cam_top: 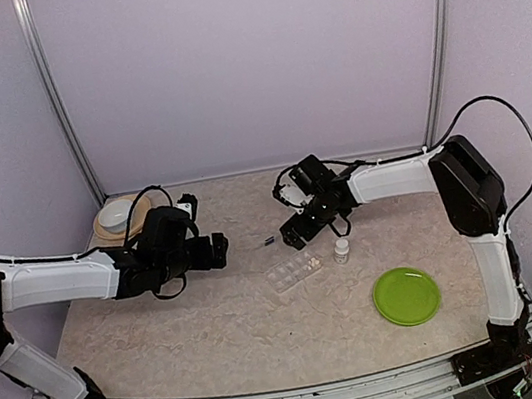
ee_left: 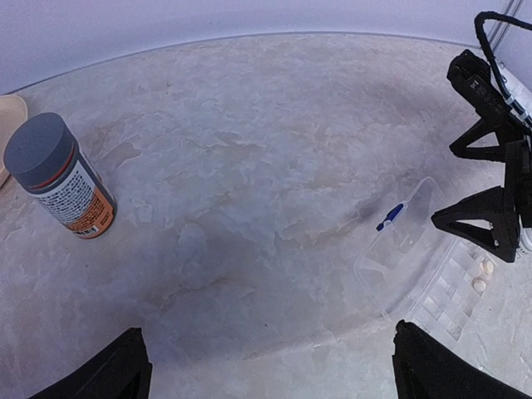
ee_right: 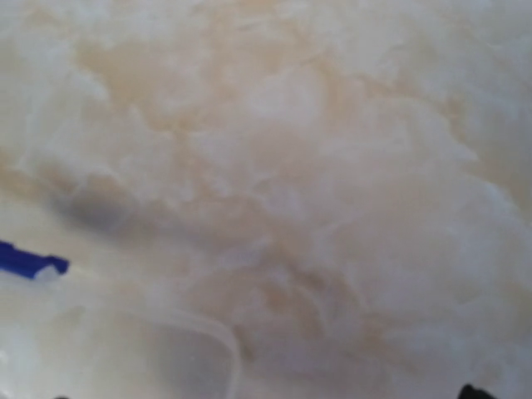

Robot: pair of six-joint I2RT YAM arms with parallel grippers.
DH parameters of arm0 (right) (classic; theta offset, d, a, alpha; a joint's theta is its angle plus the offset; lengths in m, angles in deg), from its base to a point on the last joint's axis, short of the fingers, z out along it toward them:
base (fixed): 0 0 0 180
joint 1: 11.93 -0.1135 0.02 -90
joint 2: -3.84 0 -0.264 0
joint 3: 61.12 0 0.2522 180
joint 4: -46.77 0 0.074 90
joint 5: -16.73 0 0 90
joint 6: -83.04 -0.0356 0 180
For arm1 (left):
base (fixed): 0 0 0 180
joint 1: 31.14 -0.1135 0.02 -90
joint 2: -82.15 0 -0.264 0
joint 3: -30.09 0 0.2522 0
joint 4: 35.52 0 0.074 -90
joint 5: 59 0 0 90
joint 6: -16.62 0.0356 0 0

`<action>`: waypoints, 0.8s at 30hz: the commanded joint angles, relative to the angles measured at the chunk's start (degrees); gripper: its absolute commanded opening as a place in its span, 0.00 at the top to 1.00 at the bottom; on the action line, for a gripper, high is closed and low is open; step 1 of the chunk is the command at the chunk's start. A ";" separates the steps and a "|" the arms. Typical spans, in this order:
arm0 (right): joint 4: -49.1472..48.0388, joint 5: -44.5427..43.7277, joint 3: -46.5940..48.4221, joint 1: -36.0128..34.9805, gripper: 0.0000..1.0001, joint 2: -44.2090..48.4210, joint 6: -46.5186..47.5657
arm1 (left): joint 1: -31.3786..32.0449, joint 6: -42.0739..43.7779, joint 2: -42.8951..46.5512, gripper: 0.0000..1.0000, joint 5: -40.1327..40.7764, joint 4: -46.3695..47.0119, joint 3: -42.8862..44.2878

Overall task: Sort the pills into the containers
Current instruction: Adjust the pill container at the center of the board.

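LEFT: left gripper fingers spread wide, holding nothing | CENTRE: clear compartment box lies flat on the table, lid open, with two pills inside | RIGHT: right gripper fingers spread, empty, near the box's far side

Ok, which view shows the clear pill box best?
Left wrist: the pill box lies open, with its blue latch and two pills plain to see. Top external shows it small, details lost; right wrist gives only a blurred blue latch and a clear edge.
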 commanded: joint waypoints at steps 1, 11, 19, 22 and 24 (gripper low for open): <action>-0.69 -0.31 -2.59 -0.61 0.00 3.29 0.18 | 0.40 -0.32 2.23 0.01 0.79 0.09 -1.28; -1.45 -3.76 -12.82 -0.35 0.00 16.69 -1.25 | 0.86 -2.42 2.57 0.01 0.05 0.84 -2.51; 1.88 -13.84 -13.33 0.74 0.00 15.50 -1.30 | 1.69 -3.01 1.26 0.01 0.01 1.55 -3.02; 2.83 -13.78 -10.28 1.18 0.00 11.77 -0.66 | 2.25 -3.29 1.10 0.01 0.10 1.56 -3.02; 3.45 -14.05 -8.04 1.22 0.00 9.11 -0.08 | 2.64 -3.38 1.08 0.01 0.39 1.49 -3.07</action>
